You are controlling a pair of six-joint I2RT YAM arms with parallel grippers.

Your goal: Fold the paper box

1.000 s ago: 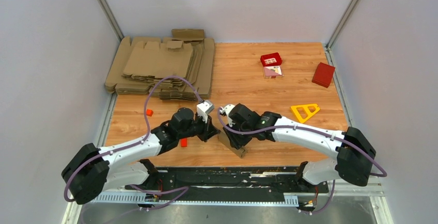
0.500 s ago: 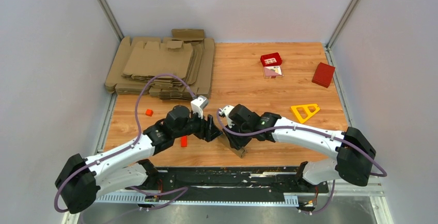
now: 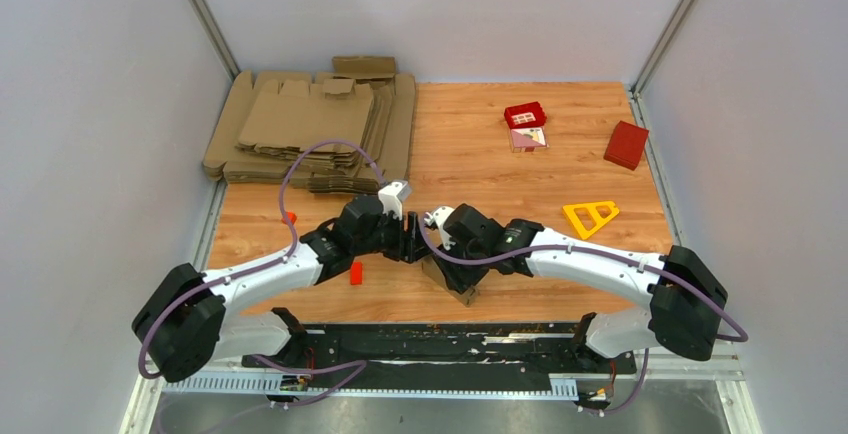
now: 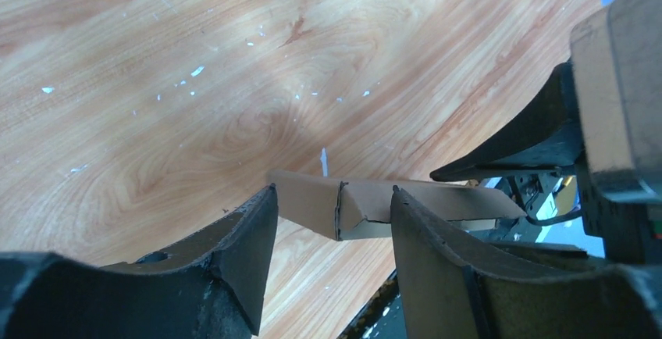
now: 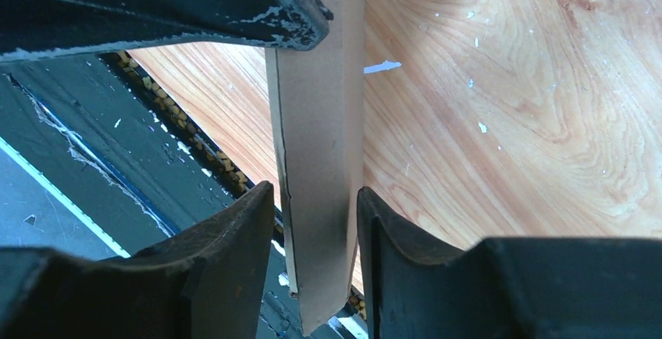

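Note:
The paper box (image 3: 456, 286) is a narrow, flattened brown cardboard piece held tilted near the table's front edge. My right gripper (image 3: 449, 263) is part open around it. In the right wrist view the box (image 5: 320, 159) runs up between both pads of that gripper (image 5: 314, 190). My left gripper (image 3: 415, 242) is just left of the right one and stands open. In the left wrist view the box's creased end (image 4: 367, 205) lies across the gap at the tips of that gripper (image 4: 332, 194), with nothing clamped.
A big pile of flat cardboard blanks (image 3: 310, 129) fills the back left. A red box (image 3: 626, 144) and a small red tray (image 3: 525, 114) sit at the back right, and a yellow triangle (image 3: 590, 216) lies right of centre. Small red blocks (image 3: 355, 274) lie near the left arm.
My left gripper has gone from shut to open at the end of the box. The right gripper and the box have hardly moved.

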